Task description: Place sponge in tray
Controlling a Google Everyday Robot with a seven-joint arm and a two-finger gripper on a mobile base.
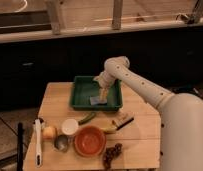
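The dark-green tray [83, 90] stands at the back middle of the wooden table. The small blue-grey sponge [98, 101] lies inside it, near its front rim. My white arm reaches in from the right, and the gripper [103, 95] points down into the tray, right above the sponge and touching or nearly touching its top. I cannot tell whether it holds the sponge.
In front of the tray are a green vegetable [86, 118], a beige block with a dark edge [123, 120], a banana [109, 129], a white cup [70, 126], an orange bowl [90, 141], dark grapes [111, 154], a metal can [61, 143], a yellow fruit [49, 132] and a white brush [38, 140].
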